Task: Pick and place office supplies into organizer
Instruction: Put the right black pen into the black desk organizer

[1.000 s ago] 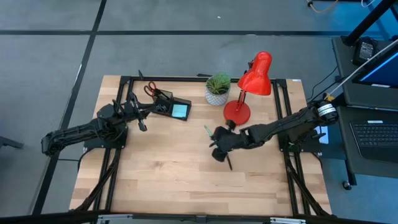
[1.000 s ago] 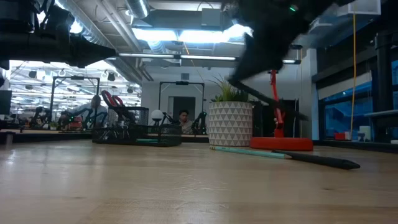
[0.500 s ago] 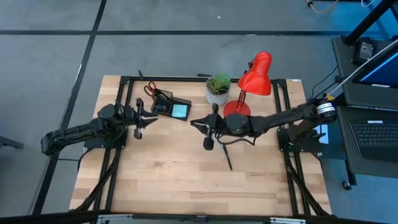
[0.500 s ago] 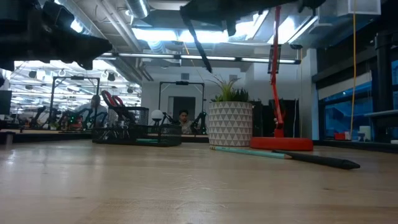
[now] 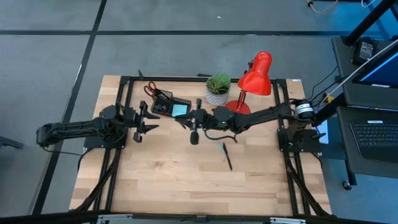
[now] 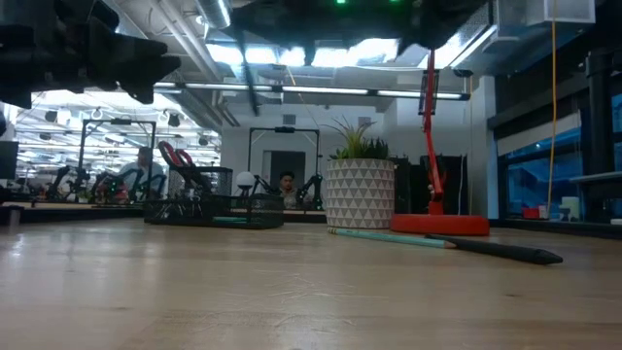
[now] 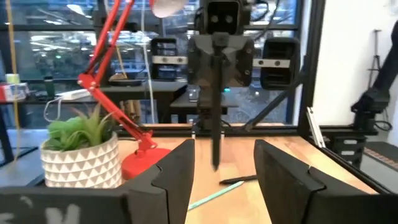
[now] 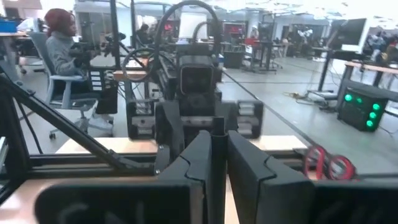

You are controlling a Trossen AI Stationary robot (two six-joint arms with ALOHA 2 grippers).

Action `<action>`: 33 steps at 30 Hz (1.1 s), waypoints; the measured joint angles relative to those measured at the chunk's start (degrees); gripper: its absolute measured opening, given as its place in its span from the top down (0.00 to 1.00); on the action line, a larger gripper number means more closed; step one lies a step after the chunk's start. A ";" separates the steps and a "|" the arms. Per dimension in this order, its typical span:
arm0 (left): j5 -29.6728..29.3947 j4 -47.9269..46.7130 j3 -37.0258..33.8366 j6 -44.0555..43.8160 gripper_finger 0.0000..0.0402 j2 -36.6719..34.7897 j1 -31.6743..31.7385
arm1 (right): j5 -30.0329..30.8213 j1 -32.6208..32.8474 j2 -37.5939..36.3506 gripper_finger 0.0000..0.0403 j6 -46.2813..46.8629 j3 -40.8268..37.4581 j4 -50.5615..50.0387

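Lamp was red, w/ red base. Plant green, in a white pot w/ triangle pattern. Organizer black; notepad light blue; scissors red-handled. Pencil teal, pen black. Table light wood.

The high view looked straight down on the whole table. The low view sat at table-top height, facing level across toward the plant pot and room behind. Each wrist view faced the opposite arm closely; the lamp appeared in three views.
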 joint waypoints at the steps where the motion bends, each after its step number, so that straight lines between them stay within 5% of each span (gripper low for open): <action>1: -0.41 0.70 0.00 0.23 0.60 1.05 -0.83 | -0.50 -0.06 1.46 0.89 -0.41 1.78 -0.09; 12: -8.51 10.36 0.00 1.42 0.59 12.09 -8.21 | -1.88 -0.15 11.16 0.89 -4.70 17.85 -9.54; 33: -13.17 19.22 2.96 3.82 0.59 22.16 -10.15 | -2.27 -0.26 11.47 0.89 -4.68 19.75 -9.10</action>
